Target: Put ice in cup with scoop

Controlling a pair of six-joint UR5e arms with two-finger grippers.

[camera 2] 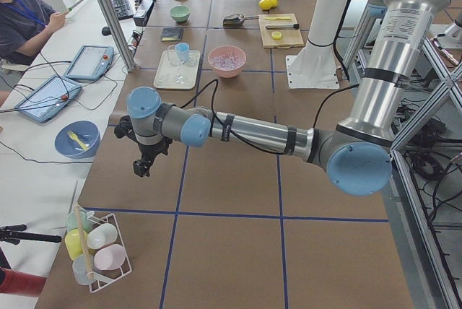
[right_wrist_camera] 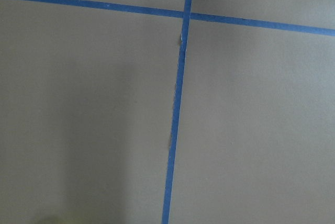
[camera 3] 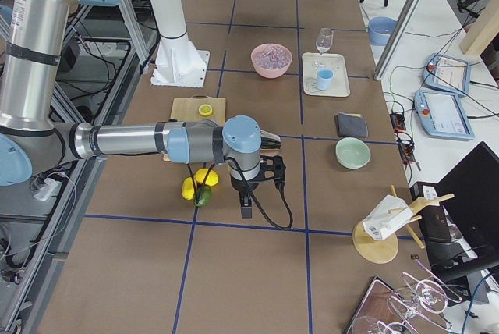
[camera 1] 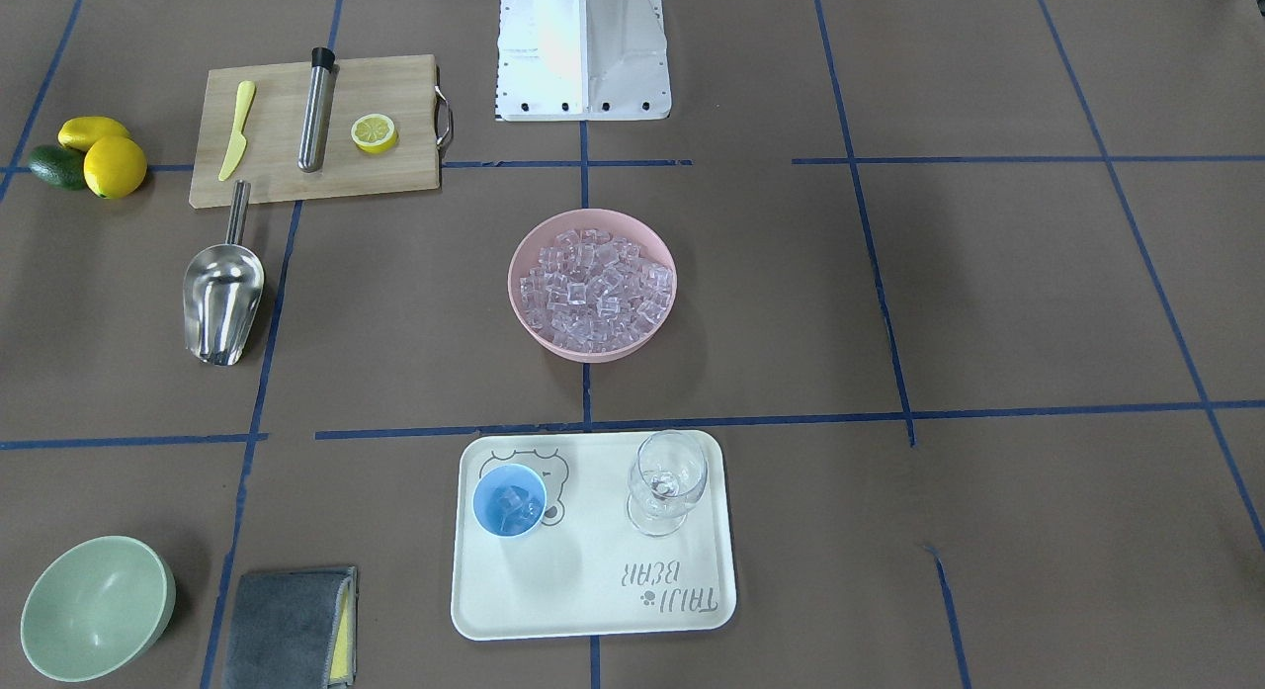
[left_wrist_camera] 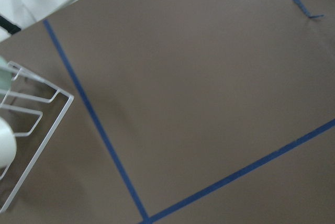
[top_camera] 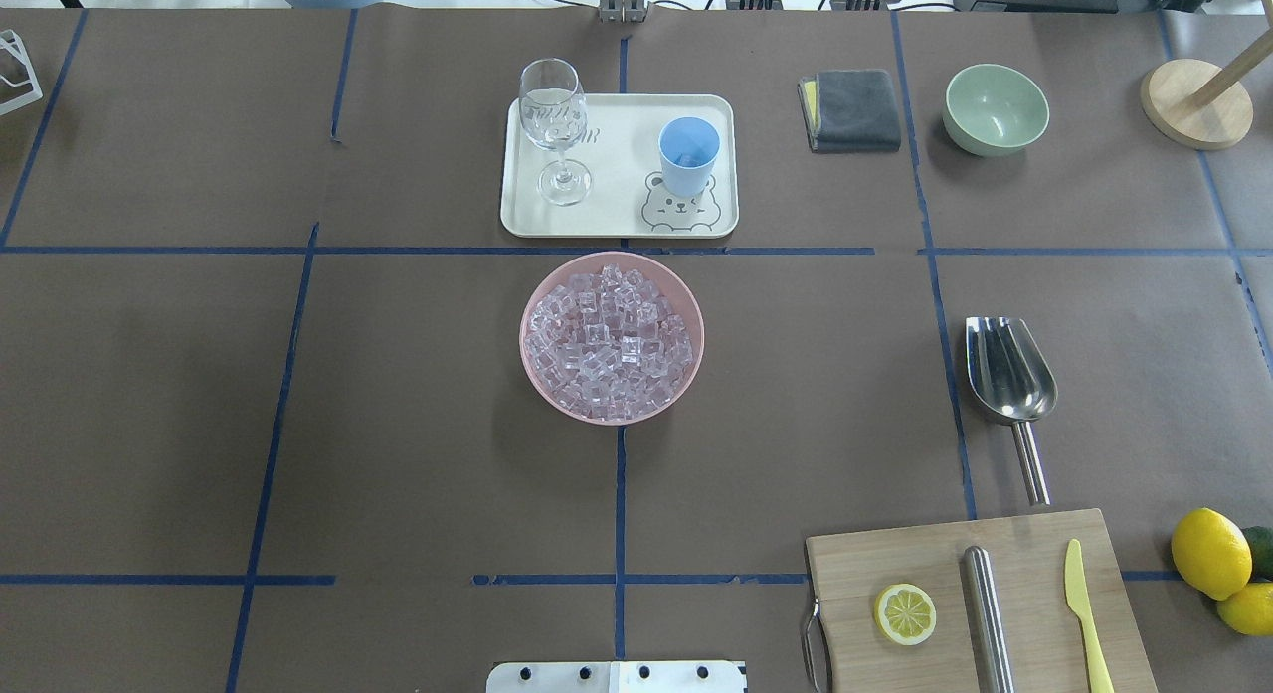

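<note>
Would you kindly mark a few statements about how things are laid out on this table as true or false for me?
1. The scoop lies on the cutting board. False: it lies on the table beside the board, with its handle pointing toward the board.
2. The light-blue cup stands on the tray together with the stemmed glass. True.
3. The pink bowl is empty. False: it is heaped with ice cubes.
4. A lemon half lies on the cutting board. True.
</note>
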